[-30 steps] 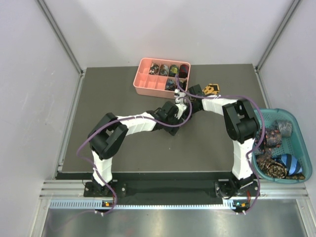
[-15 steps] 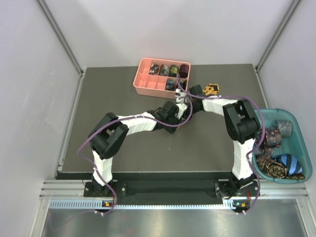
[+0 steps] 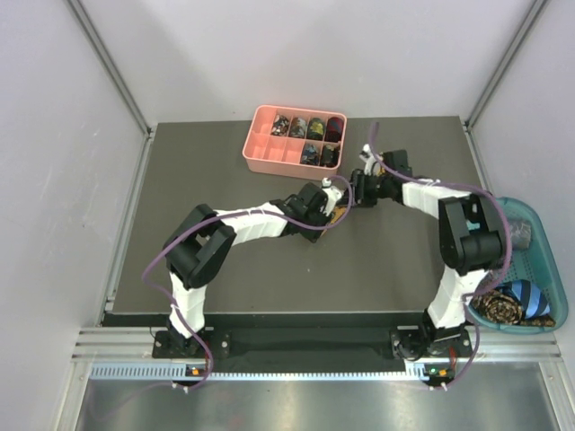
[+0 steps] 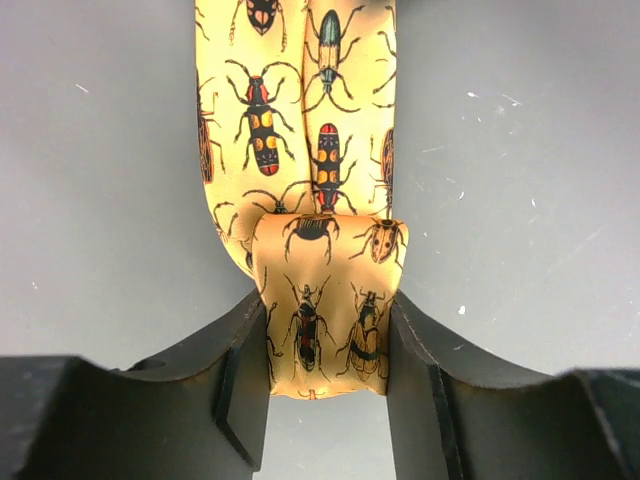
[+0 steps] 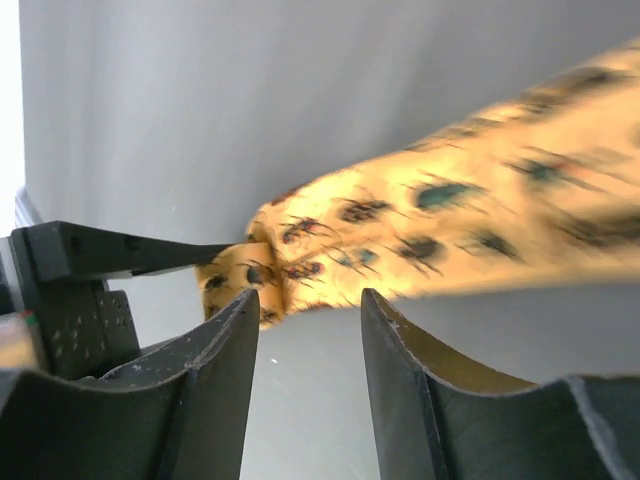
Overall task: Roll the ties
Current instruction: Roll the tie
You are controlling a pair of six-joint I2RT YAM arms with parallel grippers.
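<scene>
Anchoring the roll, the left hand (image 4: 325,350) is clamping the folded yellow tie (image 4: 300,150); the right hand (image 5: 307,310) is hovering parted.

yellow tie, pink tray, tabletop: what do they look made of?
Yellow tie: woven fabric, maybe silk or polyester. It has a slight sheen, folds softly and carries a beetle print.
Pink tray: probably moulded plastic, with a smooth, uniform colour and thin dividers.
Tabletop: dark grey matte sheet with fine scratches and specks. Material unclear, perhaps laminate or a rubber mat.
</scene>
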